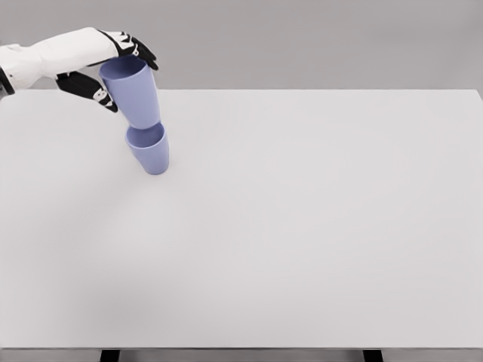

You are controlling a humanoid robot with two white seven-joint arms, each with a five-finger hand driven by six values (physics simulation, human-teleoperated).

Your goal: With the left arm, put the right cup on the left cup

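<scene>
Where the left arm entered from the far left edge, the left hand (113,72) was seen closed around the upper cup (134,92), dark fingertips (145,56) curled over the far side of its rim and other fingers (94,92) pressed against its left wall. The arm was white, the finger segments black with white patches.

The upper cup was noted as plain, handleless, and matte periwinkle blue, wider at the mouth and tapering toward the base. It was held slightly tilted, its open mouth turned up and a little to the left, with the pale inner wall visible. Its narrow base was held above the mouth of the lower cup (149,154), not yet seated in it.

The lower cup was recorded as the same colour and shape. It stood on the white table (302,226) in the far left part of the surface, its rim partly hidden by the base of the cup above. A faint shadow was observed on the table beside it.

The two cups were not yet stacked; the upper one was still held above the lower, leaning slightly to the left at the top.
</scene>
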